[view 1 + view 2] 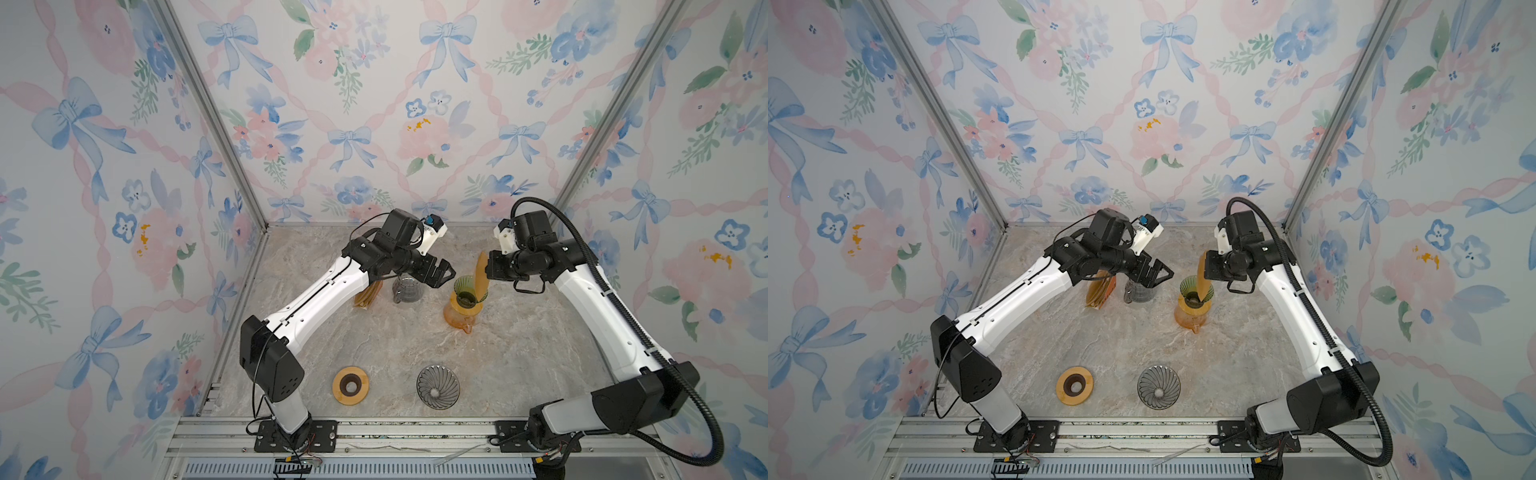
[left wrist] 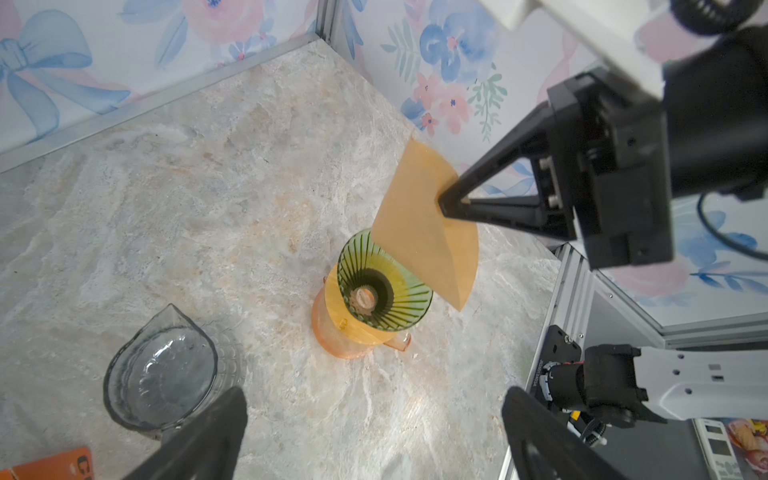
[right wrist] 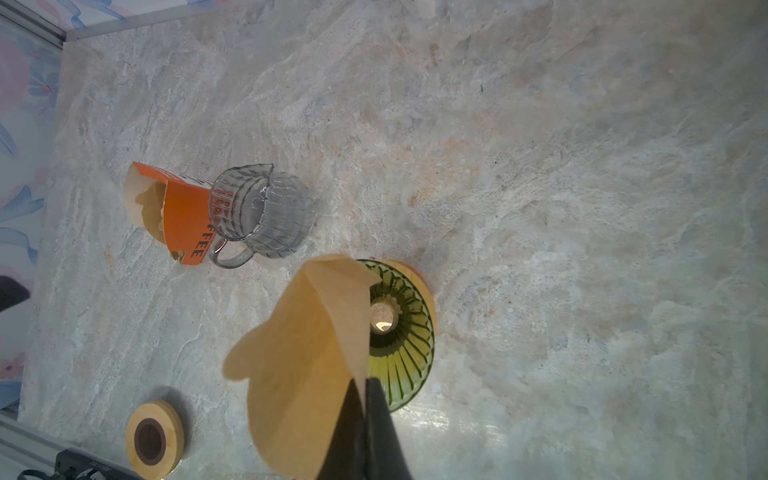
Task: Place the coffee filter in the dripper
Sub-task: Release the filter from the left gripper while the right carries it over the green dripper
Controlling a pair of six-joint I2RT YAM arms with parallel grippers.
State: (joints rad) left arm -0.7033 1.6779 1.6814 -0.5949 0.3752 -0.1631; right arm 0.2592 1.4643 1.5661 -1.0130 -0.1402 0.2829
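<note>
A green ribbed glass dripper (image 1: 464,287) (image 1: 1190,286) stands on a wooden collar atop an orange carafe (image 1: 457,319). My right gripper (image 1: 488,266) (image 2: 446,203) (image 3: 365,384) is shut on the upper edge of a brown paper coffee filter (image 1: 482,270) (image 1: 1203,276) (image 2: 419,224) (image 3: 307,357). The filter hangs partly spread over the dripper's (image 2: 382,282) (image 3: 399,332) rim on the right arm's side. I cannot tell whether its lower tip touches the rim. My left gripper (image 1: 444,274) (image 1: 1163,276) (image 2: 374,395) is open and empty, just left of the dripper.
A clear glass pitcher (image 1: 406,291) (image 3: 266,212) and an orange filter box (image 1: 368,297) (image 3: 183,216) sit under the left arm. A wooden ring (image 1: 350,385) and a grey ribbed dripper (image 1: 437,386) lie near the front edge.
</note>
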